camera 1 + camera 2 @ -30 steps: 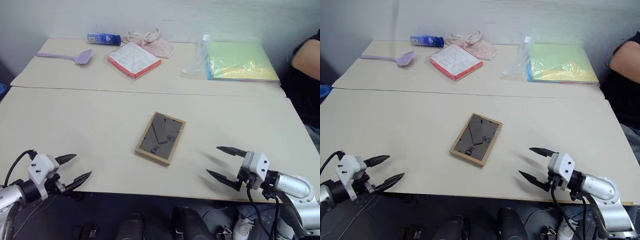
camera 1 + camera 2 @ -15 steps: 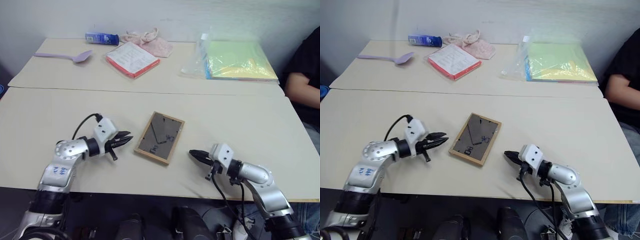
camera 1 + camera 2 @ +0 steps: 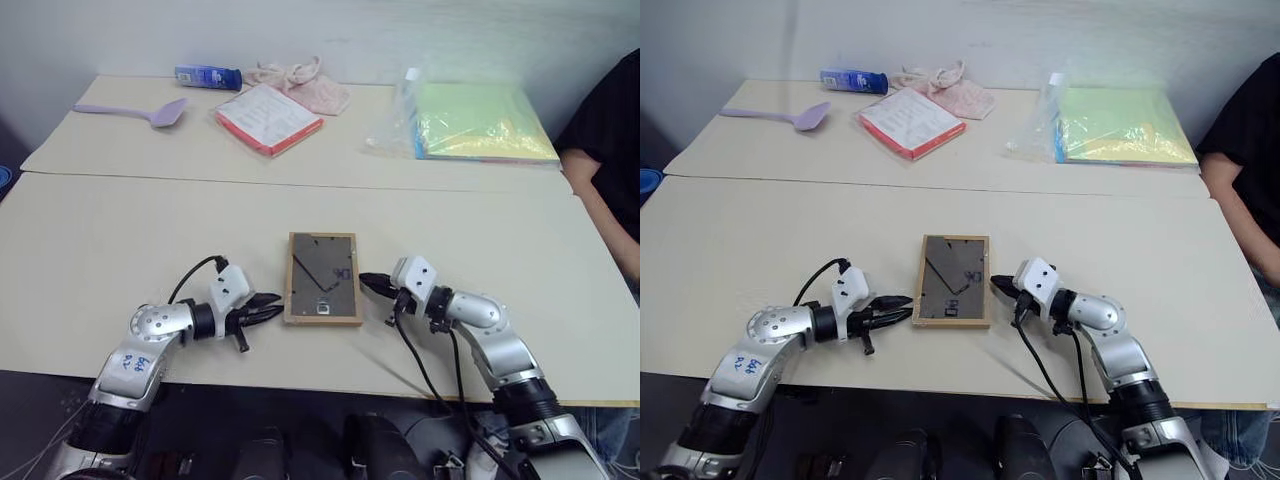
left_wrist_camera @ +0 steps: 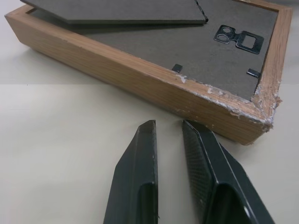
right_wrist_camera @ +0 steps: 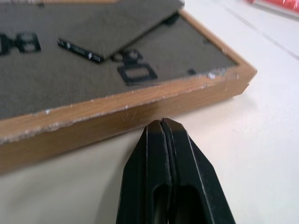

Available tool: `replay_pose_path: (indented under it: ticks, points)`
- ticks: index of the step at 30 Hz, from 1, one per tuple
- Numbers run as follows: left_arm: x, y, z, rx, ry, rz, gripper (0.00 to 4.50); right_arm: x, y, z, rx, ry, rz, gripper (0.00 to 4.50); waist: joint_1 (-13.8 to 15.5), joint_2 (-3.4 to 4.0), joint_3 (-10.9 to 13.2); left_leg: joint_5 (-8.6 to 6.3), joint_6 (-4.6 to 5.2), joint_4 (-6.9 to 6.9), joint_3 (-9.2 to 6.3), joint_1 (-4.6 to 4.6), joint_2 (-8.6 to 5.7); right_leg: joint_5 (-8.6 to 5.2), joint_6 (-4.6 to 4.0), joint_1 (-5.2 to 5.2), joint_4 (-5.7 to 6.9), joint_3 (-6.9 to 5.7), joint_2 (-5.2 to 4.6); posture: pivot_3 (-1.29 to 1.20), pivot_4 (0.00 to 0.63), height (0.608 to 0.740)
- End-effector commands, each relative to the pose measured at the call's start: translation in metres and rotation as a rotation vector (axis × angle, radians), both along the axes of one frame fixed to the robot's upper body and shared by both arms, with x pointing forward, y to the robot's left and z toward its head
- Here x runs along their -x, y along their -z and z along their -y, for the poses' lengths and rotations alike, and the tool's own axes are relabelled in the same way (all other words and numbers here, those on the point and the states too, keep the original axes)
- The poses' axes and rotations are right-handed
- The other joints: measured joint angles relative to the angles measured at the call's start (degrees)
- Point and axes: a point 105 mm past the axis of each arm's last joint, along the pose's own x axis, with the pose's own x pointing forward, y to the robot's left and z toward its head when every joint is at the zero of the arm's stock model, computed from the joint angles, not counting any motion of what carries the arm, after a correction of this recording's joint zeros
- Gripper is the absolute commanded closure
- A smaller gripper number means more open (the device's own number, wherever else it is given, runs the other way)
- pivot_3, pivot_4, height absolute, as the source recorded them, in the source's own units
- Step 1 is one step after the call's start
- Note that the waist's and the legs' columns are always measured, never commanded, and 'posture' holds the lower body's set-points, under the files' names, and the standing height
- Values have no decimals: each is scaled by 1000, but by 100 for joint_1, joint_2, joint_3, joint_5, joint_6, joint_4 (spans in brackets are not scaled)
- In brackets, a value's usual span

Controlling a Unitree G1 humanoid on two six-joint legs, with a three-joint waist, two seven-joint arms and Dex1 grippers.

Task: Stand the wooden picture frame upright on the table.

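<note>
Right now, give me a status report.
Left gripper slightly open, right gripper shut, flanking picture frame. Frame flat, back up, on table. Nothing blocking.

Soft, even overhead light keeps the table (image 3: pixel 150 230) bright, with only faint shadows under the arms. The plastic sleeve (image 3: pixel 400 125) at the far side shows mild glare. Head views are sharp; in the right wrist view the near fingertips (image 5: pixel 163 135) blur slightly

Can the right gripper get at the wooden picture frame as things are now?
Probably yes. The right gripper, fingers shut, sits right beside the wooden picture frame, which lies flat, with nothing between them.
</note>
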Motion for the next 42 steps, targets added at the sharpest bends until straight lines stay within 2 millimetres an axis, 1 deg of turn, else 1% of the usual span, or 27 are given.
replay_pose_path:
  ticks: [1, 2, 4, 6, 8, 11, 14, 17, 20, 23, 25, 28, 31, 35, 37, 40, 41, 42]
  points:
    - [-3, -1, -22, -34, -113, -44, 3597, 3, -16, 9, 14, -9, 48, 4500, 0, 0, 0, 0, 0, 0, 0, 0, 1, 0, 0, 0, -1, 0, 0, 0, 150, 740]
    - [-3, -3, -27, -5, -147, -81, 3416, 5, -18, 11, 23, -16, 46, 4500, -4, 0, 0, 0, 0, 0, 0, 0, 1, 0, 0, 1, 0, 0, 0, 0, 150, 740]
    - [5, -15, -27, 146, -169, -273, 3051, 15, -22, 14, 55, -48, 40, 4500, -5, 0, 0, 0, 0, -1, 0, 1, 1, 0, 0, 0, 2, 1, 0, 0, 150, 740]
    - [20, -22, -23, 246, -150, -530, 2483, 23, -24, 15, 82, -75, 24, 4500, -1, 0, 0, 1, -1, -2, -4, 0, 5, 0, 0, 0, 3, 0, 3, 0, 150, 740]
    - [22, -27, -20, 282, -169, -716, 1889, 29, -24, 11, 103, -95, 10, 4500, 3, 0, 0, 1, -2, -1, -6, 0, 3, 0, 0, 2, 4, -1, 2, 0, 150, 740]
    - [16, -29, -10, 294, -175, -864, 969, 33, -22, 5, 119, -108, -6, 4500, 25, -2, -1, 3, -1, 2, -15, -2, -4, 1, 1, 7, 3, -4, 2, 0, 150, 740]
    - [9, -30, 6, 295, -134, -911, 64, 34, -23, -3, 117, -110, -14, 4500, 21, -2, 0, 2, -1, 2, -15, -2, -7, 1, 2, 6, 2, -3, 2, 0, 150, 740]
    - [6, -27, 19, 277, -107, -949, 64, 34, -20, -8, 120, -114, -28, 4500, 25, -2, -1, 4, -5, 3, -15, -1, -6, 1, 2, 6, 2, -3, 2, 0, 150, 740]
    - [1, -20, 29, 258, -125, -979, 64, 33, -19, -13, 118, -121, -32, 4500, 52, -2, -1, 5, -6, 4, -15, 0, -9, 1, 2, 7, 3, -3, 0, 0, 150, 740]
    - [-3, -19, 44, 297, -105, -1023, 64, 34, -20, -22, 104, -142, -26, 4500, 111, 0, -3, 5, -6, 6, -14, 3, -11, 1, 2, 9, 3, -1, 0, 0, 150, 740]
    - [-6, -20, 52, 327, -96, -1043, 64, 34, -21, -25, 102, -153, -21, 4500, 146, 0, -4, 5, -7, 11, -14, 4, -11, 1, 2, 9, 2, -2, 1, 0, 150, 740]
    - [-10, -19, 56, 368, -116, -1064, 64, 34, -21, -26, 101, -154, -15, 4500, 180, -1, -8, 5, -7, 11, -16, 4, -14, 1, 2, 12, 2, -3, 0, 0, 150, 740]
    - [-13, -21, 53, 422, -139, -1070, 659, 33, -22, -22, 111, -146, -9, 4500, 184, -2, -8, 5, -5, 12, -17, 2, -19, 3, 5, 12, 0, -4, -3, 0, 150, 740]
    - [-17, -21, 41, 455, -203, -1042, 1906, 29, -25, -11, 110, -119, -11, 4500, 151, -2, -8, 6, -7, 12, -17, 0, -16, 3, 6, 11, -3, -5, 0, 0, 150, 740]
    - [-16, -23, 38, 465, -206, -1017, 2496, 29, -29, -8, 95, -123, 8, 4500, 145, -2, -8, 7, -9, 12, -16, 0, -15, 3, 6, 11, -3, -6, 2, 0, 150, 740]
    - [-14, -30, 34, 481, -207, -943, 3254, 27, -48, -3, -6, -134, 25, 4500, 123, -2, -8, 9, -13, 12, -16, 1, -13, 3, 6, 11, -3, -6, 4, 0, 150, 740]
    - [-15, -32, 33, 498, -210, -914, 3272, 26, -55, -5, -74, -137, -12, 4333, 114, -2, -8, 10, -15, 12, -14, 2, -11, 3, 6, 11, -3, -4, 7, 0, 150, 740]
    - [-15, -36, 33, 491, -199, -830, 3272, 22, -64, -6, -147, -119, -29, 4137, 98, -2, -8, 11, -18, 11, -14, 2, -10, 3, 6, 10, -3, -4, 9, 0, 150, 740]
